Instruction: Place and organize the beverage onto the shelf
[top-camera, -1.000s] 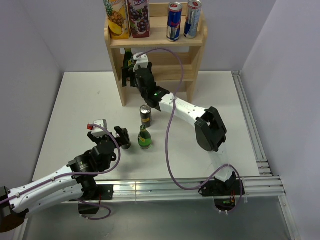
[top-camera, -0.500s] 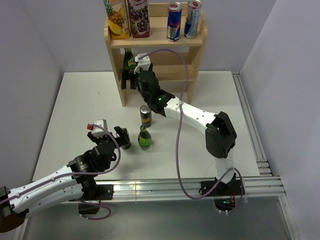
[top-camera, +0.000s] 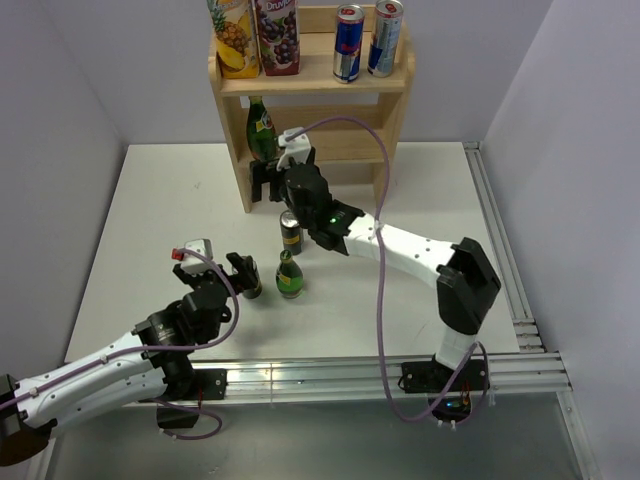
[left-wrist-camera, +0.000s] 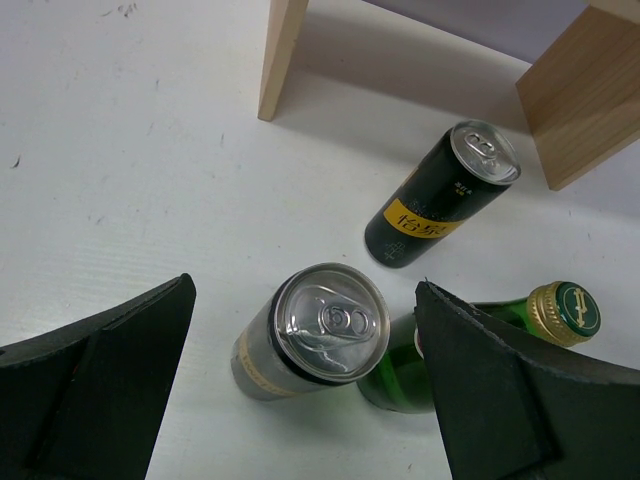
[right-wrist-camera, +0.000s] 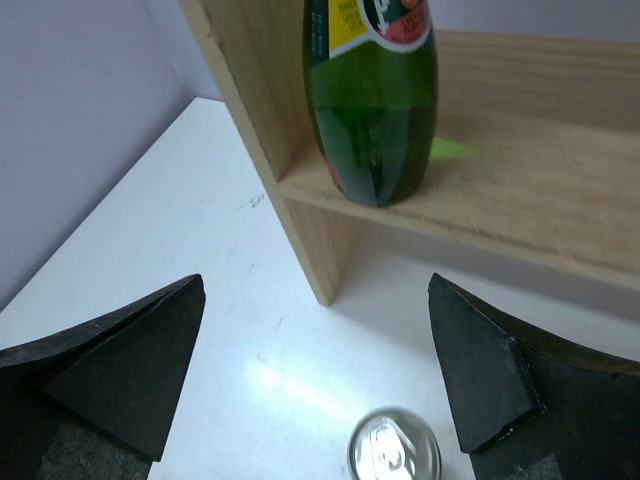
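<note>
Sam: Right claw (top-camera: 265, 183) has backed off from the light wood three-step shelf (top-camera: 310, 84) since a sec ago. It was up by the tall green glass bottle with the red and yellow label (top-camera: 262, 125). Now it's nearer us.
Lee: Where's the bottle rn?
Sam: Standing up on the middle step, left end, close to the side wall. Nothing's touching it.
Lee: And that claw?
Sam: Wide open, nothing in it.
Lee: What's good to do now?
Sam: I think pull straight back w/ fingers wide, so they don't bump the bottle. Then get the next drink. The dark can with a yellow label (top-camera: 291, 232) is just under that claw, so prob that one. Go straight down, one finger each side.
Lee: How's the R arm sitting?
Sam: Up from its base, bent at the elbow, then reaching long over the white table (top-camera: 160, 200) to the shelf's foot. Wrist's nearly level.
Lee: L arm?
Sam: Low & bent near the front. Left claw (left-wrist-camera: 305, 290) is open too, over the short silver can with a gold band (left-wrist-camera: 315, 345), holding nothing. Small green bottle with a gold cap (left-wrist-camera: 560, 310) is right beside that can. Touching or not, can't tell.
</note>
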